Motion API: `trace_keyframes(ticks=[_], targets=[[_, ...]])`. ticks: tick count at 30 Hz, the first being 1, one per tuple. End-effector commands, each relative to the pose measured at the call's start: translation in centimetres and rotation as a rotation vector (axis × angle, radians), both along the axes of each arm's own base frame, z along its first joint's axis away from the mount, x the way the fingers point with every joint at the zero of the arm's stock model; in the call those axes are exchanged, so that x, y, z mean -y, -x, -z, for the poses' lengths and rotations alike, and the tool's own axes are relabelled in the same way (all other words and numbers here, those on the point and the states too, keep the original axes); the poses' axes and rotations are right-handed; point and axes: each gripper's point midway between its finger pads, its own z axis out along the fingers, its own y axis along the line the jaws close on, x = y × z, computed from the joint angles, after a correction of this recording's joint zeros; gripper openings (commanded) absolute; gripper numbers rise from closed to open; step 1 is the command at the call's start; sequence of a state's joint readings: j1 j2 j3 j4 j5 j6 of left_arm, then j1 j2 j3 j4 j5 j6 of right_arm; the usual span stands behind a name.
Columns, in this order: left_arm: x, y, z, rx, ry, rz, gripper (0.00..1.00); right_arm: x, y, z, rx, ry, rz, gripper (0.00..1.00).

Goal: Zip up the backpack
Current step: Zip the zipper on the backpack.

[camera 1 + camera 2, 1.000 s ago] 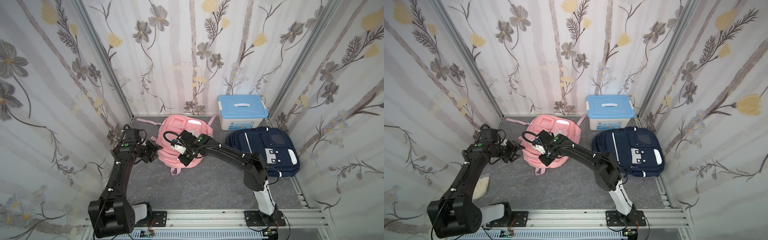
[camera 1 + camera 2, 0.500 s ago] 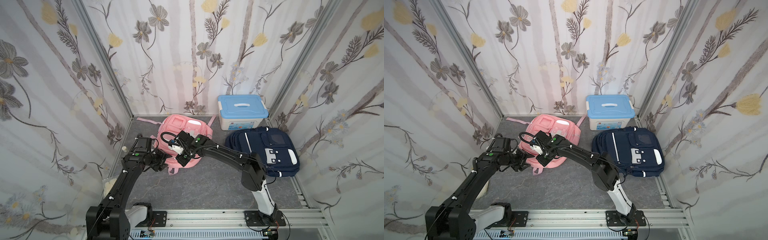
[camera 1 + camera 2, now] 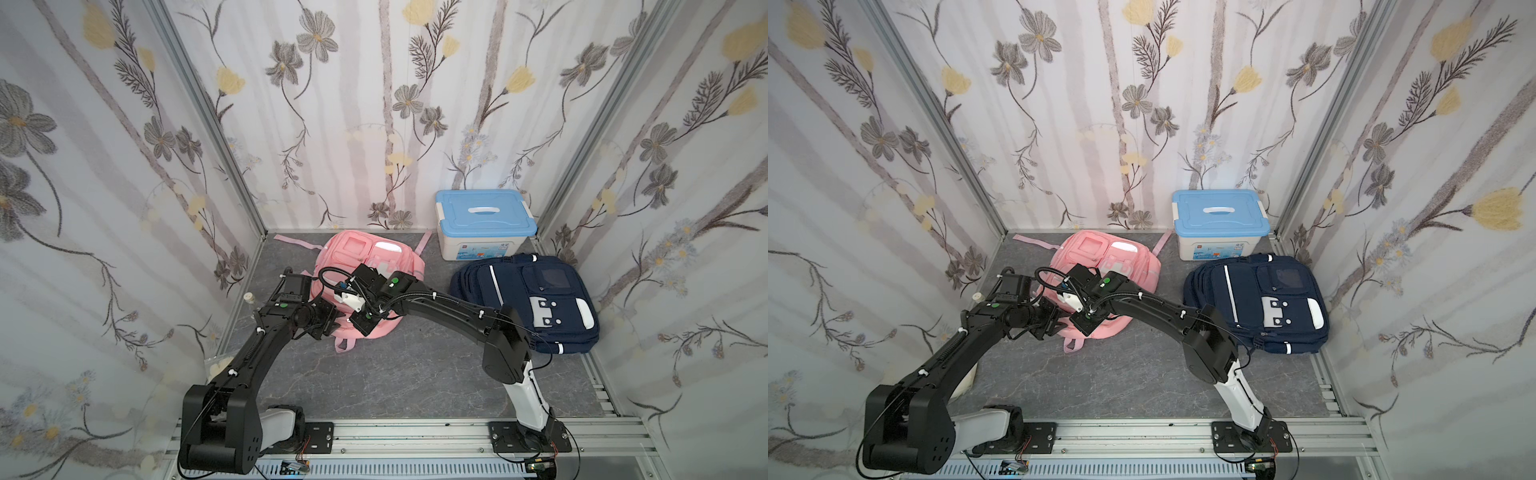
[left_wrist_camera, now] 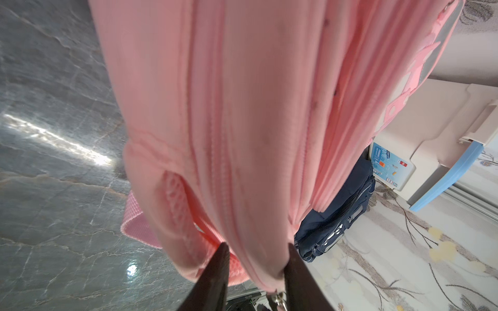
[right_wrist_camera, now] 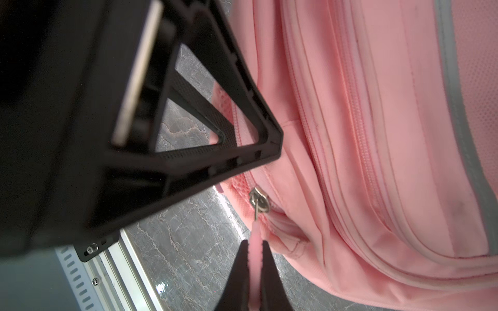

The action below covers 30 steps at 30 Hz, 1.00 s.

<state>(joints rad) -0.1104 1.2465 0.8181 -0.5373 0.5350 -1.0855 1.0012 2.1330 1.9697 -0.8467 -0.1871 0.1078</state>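
Observation:
A pink backpack (image 3: pixel 374 262) (image 3: pixel 1100 253) lies flat at the back of the grey floor in both top views. My right gripper (image 5: pixel 254 249) (image 3: pixel 362 324) is at its near corner, shut on the pink pull tab (image 5: pixel 255 237) that hangs from the metal zipper slider (image 5: pixel 259 202). My left gripper (image 4: pixel 257 250) (image 3: pixel 330 322) sits just left of it at the same corner. Its two dark fingers are closing on a fold of the backpack's fabric (image 4: pixel 258 161). One left finger (image 5: pixel 188 172) fills much of the right wrist view.
A navy backpack (image 3: pixel 532 299) lies to the right and a white box with a blue lid (image 3: pixel 484 224) stands behind it. Papered walls close in three sides. A pink strap loop (image 3: pixel 345 345) lies on the floor by the grippers, and the metal rail (image 3: pixel 415 432) runs along the front.
My left arm has moved a little sideways and down at the backpack's near corner and its jaws have narrowed onto the fabric. The right gripper has stayed on the pull tab.

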Motion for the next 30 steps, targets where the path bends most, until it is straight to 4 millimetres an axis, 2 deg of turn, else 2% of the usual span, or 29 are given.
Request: trace_keyframes(ticks=[1, 4, 7, 8, 12, 19, 30], targets=[[-0.4, -0.5, -0.1, 0.016, -0.020, -0.022, 0.23, -0.9, -0.3, -1.3, 0.021, -0.052, -0.004, 0.00], [-0.5, -0.6, 0.0, 0.015, -0.032, -0.022, 0.11, -0.9, -0.2, -1.1, 0.014, -0.050, -0.008, 0.00], [-0.6, -0.6, 0.0, 0.014, -0.042, -0.014, 0.04, -0.4, 0.1, -0.5, 0.017, -0.028, -0.025, 0.00], [-0.7, -0.6, 0.7, -0.009, -0.047, -0.011, 0.03, 0.0, 0.1, -0.2, 0.020, -0.015, -0.031, 0.00], [-1.0, -0.9, 0.7, -0.015, -0.043, -0.012, 0.01, 2.2, 0.6, 1.5, -0.005, 0.045, -0.052, 0.00], [-2.4, -1.6, -0.9, 0.012, -0.047, -0.026, 0.00, 7.0, 1.0, 3.9, -0.036, 0.141, -0.036, 0.00], [-3.5, -1.4, -1.9, 0.019, -0.045, -0.044, 0.00, 12.3, -0.1, 5.0, -0.044, 0.221, 0.029, 0.00]])
